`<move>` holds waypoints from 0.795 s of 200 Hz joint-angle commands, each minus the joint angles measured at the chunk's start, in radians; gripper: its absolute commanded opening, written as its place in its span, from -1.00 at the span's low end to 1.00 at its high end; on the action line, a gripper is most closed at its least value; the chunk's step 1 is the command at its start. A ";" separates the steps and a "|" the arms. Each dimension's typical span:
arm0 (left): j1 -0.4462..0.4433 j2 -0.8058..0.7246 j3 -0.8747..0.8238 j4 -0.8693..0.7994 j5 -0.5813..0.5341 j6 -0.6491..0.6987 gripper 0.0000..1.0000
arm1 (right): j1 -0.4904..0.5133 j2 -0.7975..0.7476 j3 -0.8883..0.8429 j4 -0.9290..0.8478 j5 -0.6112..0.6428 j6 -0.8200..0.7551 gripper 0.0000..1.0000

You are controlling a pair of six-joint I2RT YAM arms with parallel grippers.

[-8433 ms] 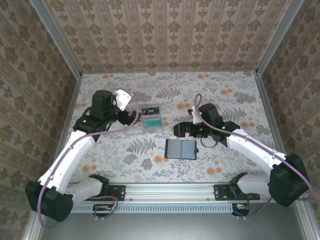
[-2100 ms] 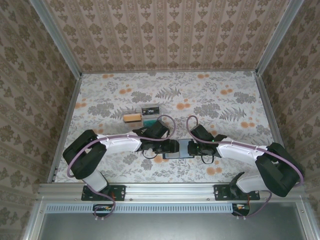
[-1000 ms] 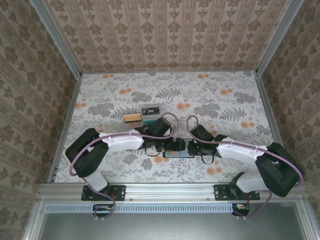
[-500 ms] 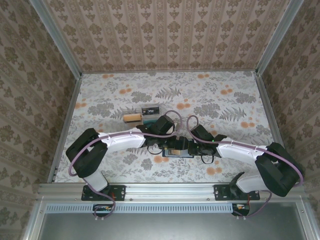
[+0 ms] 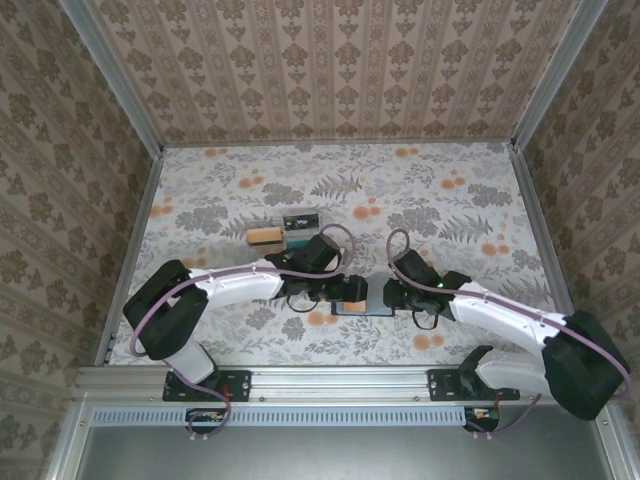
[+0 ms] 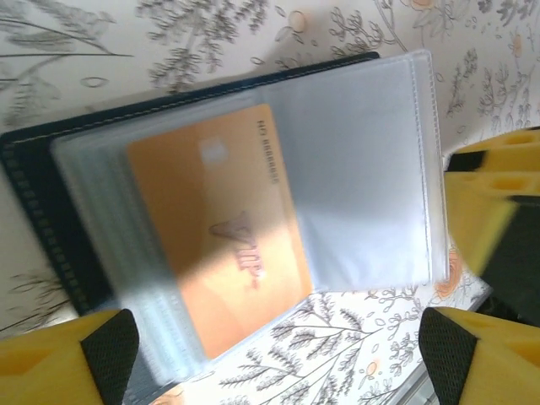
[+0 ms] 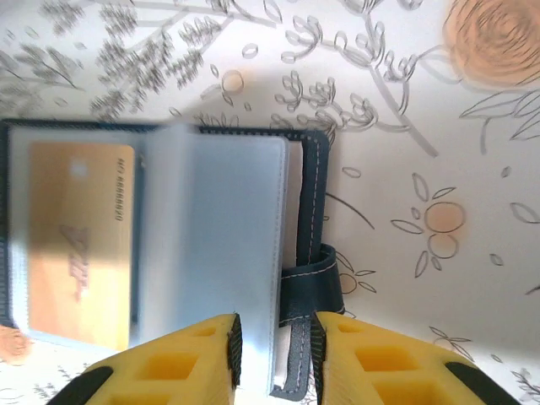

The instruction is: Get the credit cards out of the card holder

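Left wrist view: the left gripper's (image 6: 270, 350) yellow fingers (image 6: 51, 363) stand wide apart at the lower corners of the picture and hold nothing. Between and beyond them lies the card holder (image 6: 354, 177), open flat on the worktop, with its navy cover showing around a fan of greyish see-through sleeves. An orange credit card (image 6: 219, 236) printed "VIP" lies among the sleeves on one half, skewed against the cover's edge. Whether it sits fully inside a pocket is unclear. At the holder's far edge are the right gripper's yellow fingers (image 6: 489, 211).

From the right wrist, the right gripper (image 7: 274, 359) has its fingers (image 7: 169, 367) a little apart. The holder's (image 7: 228, 245) edge, one sleeve page and the navy closing strap (image 7: 312, 278) lie in the gap. I cannot tell whether the pads press on them. The orange card (image 7: 80, 228) lies on the half away from these fingers.

In the top external view both arms reach inward over the near middle of the floral worktop (image 5: 450, 200). The left gripper (image 5: 340, 290) and the right gripper (image 5: 392, 293) face each other across the holder (image 5: 365, 303). Farther back and to the left, well apart from them, stands a clear plastic box (image 5: 285, 229) with tan and teal contents.
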 commanded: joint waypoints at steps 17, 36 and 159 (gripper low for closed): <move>0.024 -0.062 -0.031 -0.009 -0.033 -0.012 0.51 | -0.007 -0.024 0.032 0.022 -0.084 0.000 -0.39; 0.024 -0.035 -0.030 0.010 -0.024 -0.022 -0.05 | -0.005 0.026 0.047 0.070 -0.160 0.013 -0.46; 0.026 0.085 -0.024 0.027 -0.011 -0.030 -0.80 | -0.039 0.293 0.026 0.323 -0.389 0.136 -0.68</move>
